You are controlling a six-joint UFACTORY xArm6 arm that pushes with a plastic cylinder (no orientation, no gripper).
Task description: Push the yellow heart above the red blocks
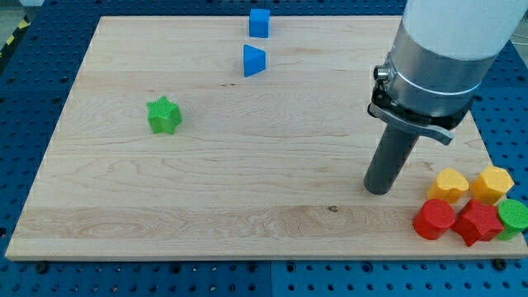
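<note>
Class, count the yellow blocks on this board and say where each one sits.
2. The yellow heart lies near the view's bottom right, just above the red cylinder. The other yellow block sits to its right, above the red star. None seems hidden.

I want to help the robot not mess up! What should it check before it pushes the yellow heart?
1. Yellow heart in sight: ok.
2. Red blocks, round and star, in sight: ok.
3. My tip clear of every block, at the heart's left: ok.
4. Heart already above the red round block: ok, but touching it.
5. Yellow hexagon and green block crowd the cluster: not ok.
6. Room before the board edge: cannot tell.
</note>
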